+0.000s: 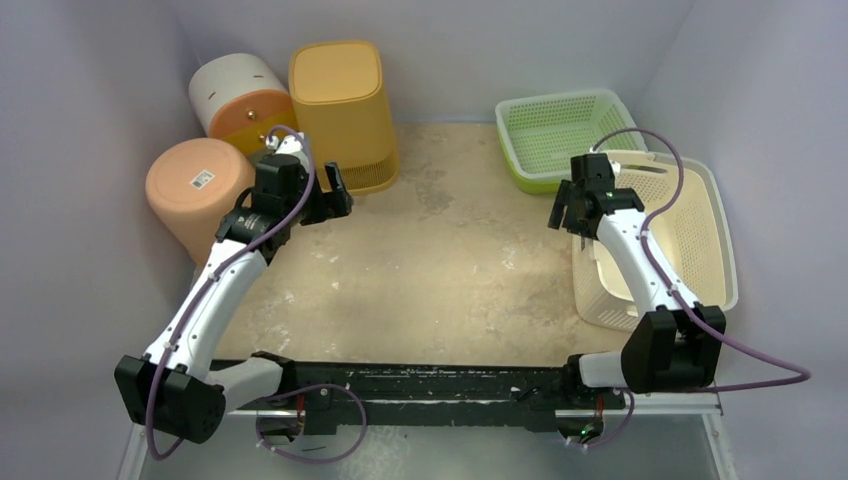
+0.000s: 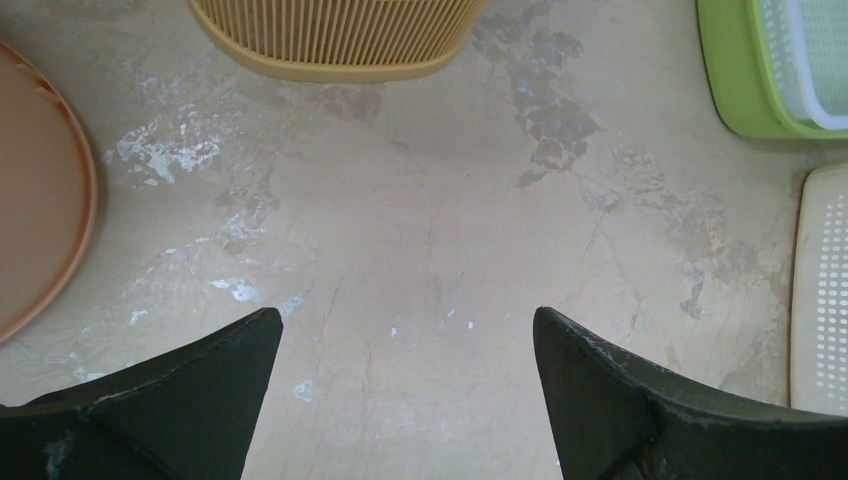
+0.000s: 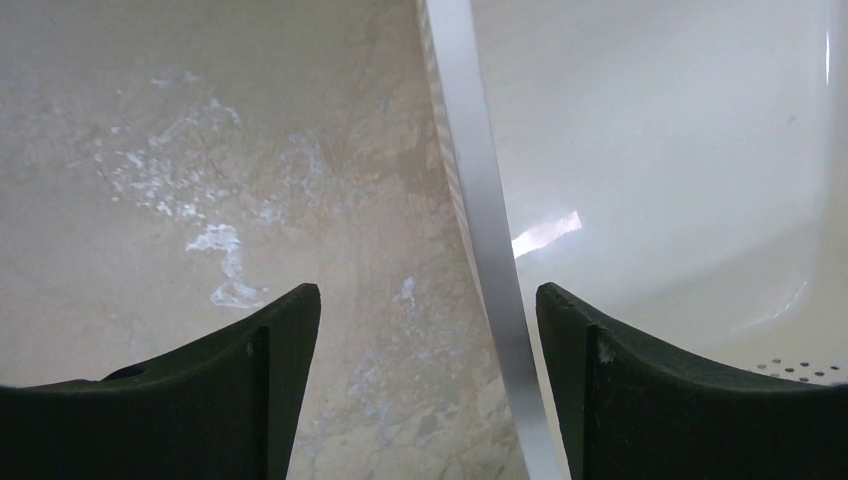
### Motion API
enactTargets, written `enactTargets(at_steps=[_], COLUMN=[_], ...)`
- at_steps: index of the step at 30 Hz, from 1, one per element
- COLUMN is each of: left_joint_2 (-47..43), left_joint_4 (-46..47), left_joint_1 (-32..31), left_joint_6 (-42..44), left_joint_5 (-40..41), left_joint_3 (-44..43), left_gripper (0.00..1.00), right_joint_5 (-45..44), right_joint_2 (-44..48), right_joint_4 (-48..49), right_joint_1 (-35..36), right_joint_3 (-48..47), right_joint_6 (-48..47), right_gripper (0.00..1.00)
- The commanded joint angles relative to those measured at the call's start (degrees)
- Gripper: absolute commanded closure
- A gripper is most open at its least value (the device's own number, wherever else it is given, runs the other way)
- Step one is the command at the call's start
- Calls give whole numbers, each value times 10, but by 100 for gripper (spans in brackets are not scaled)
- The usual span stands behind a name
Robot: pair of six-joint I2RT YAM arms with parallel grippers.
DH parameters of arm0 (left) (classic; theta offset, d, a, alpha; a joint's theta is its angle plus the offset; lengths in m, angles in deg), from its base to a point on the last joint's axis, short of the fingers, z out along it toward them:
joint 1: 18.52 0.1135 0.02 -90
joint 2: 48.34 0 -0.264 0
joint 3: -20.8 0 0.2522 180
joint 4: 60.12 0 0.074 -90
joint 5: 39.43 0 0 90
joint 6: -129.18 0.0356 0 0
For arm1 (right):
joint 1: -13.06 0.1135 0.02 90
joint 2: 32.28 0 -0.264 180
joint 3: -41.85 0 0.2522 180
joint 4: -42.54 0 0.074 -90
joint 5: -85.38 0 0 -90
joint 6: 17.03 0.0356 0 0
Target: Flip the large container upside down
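Observation:
The large container [image 1: 690, 235], a cream rectangular tub with perforated sides, stands open side up at the right of the table. My right gripper [image 1: 580, 215] is open and hovers over its left rim. In the right wrist view, the rim [image 3: 478, 200] runs between the open jaws of the right gripper [image 3: 428, 310], close to the right finger, with the tub's smooth inside [image 3: 650, 150] to the right. My left gripper [image 1: 338, 190] is open and empty over bare table at the far left. It also shows in the left wrist view [image 2: 407, 320], where the tub's edge [image 2: 825, 300] is at the far right.
A tall yellow-orange bin [image 1: 340, 110] stands at the back, just beyond the left gripper. A peach round tub [image 1: 195, 190] and a white and orange cylinder [image 1: 240, 100] lie at the left. A green basket [image 1: 555, 135] with a white insert sits behind the large container.

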Motion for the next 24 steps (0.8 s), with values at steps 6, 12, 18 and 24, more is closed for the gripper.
enactTargets(at_steps=[6,12,18,24], left_joint_2=[-56,-69,-89,-92], left_joint_4=[-22,-40,-51,-58], left_joint_1=[1,1,1,1], left_joint_6=[-3,2,3,-3], left_joint_5=[12,20,33,32], left_joint_3=[-4,0,13,10], left_gripper=[7,7,7,7], right_joint_5=[-31,-44,-61,-56], right_joint_2=[6,4,20,45], right_joint_4=[70,90,96,70], right_joint_1=[-3,-3,-3,-3], right_joint_3=[63,82,116,100], right_joint_6=[16,62,74,99], right_gripper=[19,66,74,100])
